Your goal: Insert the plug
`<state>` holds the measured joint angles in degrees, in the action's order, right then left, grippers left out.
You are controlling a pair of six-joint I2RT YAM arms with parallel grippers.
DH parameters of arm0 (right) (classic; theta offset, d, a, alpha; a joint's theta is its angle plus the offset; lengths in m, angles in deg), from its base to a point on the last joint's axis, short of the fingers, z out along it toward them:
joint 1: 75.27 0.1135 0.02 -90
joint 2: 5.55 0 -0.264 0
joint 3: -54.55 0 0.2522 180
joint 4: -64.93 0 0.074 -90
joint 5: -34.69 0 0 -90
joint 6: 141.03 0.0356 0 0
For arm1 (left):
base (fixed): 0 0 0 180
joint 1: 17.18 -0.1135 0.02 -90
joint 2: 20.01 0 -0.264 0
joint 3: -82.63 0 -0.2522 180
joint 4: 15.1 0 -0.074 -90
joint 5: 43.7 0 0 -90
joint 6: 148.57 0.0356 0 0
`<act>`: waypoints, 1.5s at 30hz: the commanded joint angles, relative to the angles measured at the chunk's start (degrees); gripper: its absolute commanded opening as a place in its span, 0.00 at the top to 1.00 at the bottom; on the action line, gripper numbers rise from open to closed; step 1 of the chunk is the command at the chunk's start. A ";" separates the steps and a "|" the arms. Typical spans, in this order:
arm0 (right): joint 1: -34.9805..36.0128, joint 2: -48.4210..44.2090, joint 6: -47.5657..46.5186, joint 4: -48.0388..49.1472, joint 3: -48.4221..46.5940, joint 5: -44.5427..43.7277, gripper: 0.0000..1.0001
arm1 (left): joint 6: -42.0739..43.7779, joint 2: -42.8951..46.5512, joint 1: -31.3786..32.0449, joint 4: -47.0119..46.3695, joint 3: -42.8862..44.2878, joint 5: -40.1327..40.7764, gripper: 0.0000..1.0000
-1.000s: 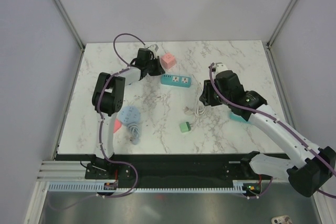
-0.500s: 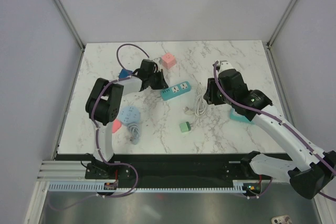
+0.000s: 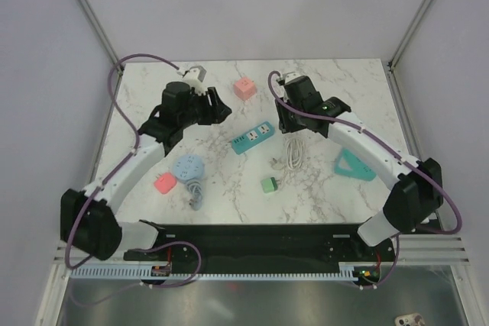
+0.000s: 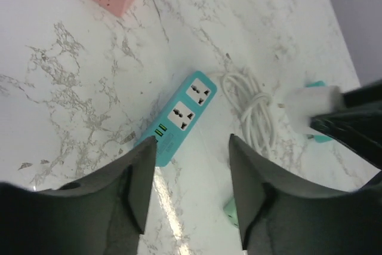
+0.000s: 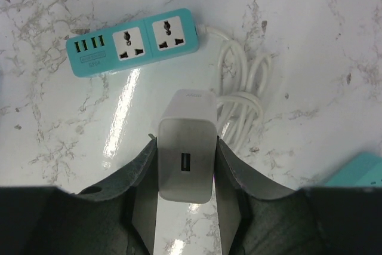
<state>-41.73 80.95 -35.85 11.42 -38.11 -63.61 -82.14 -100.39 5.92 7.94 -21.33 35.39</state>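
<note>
White plug (image 5: 185,153): clamped in right gripper (image 5: 186,168), over bare marble (image 5: 316,22) beside teal power strip (image 5: 134,41). Left gripper (image 4: 190,174): jaws apart, empty, near the strip's USB end; cord (image 5: 245,97) coiled at the opposite end.

The white plug (image 5: 185,159) - a blocky USB adapter - sits pinched in the right end effector (image 5: 186,174), near the teal power strip (image 5: 134,41) - flat, sockets up.

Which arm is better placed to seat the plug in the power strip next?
Right. Its pincer grips the white block-shaped plug near the teal plastic power strip; the left pincer is open and holds nothing.
</note>
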 commanded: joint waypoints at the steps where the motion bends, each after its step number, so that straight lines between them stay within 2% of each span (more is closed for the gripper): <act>1: 0.03 3.75 -9.44 5.28 -3.72 5.47 1.00 | 2.73 10.73 -0.06 4.87 -4.70 1.52 0.38; 5: 0.03 7.96 -16.65 7.49 -5.92 8.12 1.00 | 5.20 19.35 -0.15 6.45 -8.40 1.77 0.25; 7: 0.03 10.86 -18.95 7.40 -8.02 10.66 1.00 | 6.25 22.27 -0.41 6.63 -10.24 0.82 0.11; 8: 0.03 11.58 -20.61 7.49 -8.64 11.89 1.00 | 6.95 24.72 -0.33 6.63 -10.77 -0.23 0.00; 12: 0.03 15.80 -22.47 7.14 -11.72 12.69 1.00 | 10.03 29.03 -0.33 7.07 -13.75 -3.94 0.00; 16: -0.14 20.19 -23.97 6.17 -15.58 14.18 1.00 | 10.39 34.49 -0.33 6.89 -17.54 0.88 0.00; 21: -0.58 24.85 -24.58 3.72 -19.63 14.97 1.00 | 10.04 39.42 -0.15 5.23 -21.06 1.60 0.00; 35: -4.53 29.25 -25.02 -3.05 -23.24 19.71 1.00 | 10.39 39.42 0.82 4.43 -20.88 0.28 0.00; 45: -5.06 30.22 -23.79 -3.06 -22.36 22.71 1.00 | 10.22 38.63 0.82 4.17 -21.06 -0.68 0.00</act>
<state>-46.74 110.45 -59.78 8.21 -58.56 -43.41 -73.88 -61.51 6.70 14.39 -42.10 35.67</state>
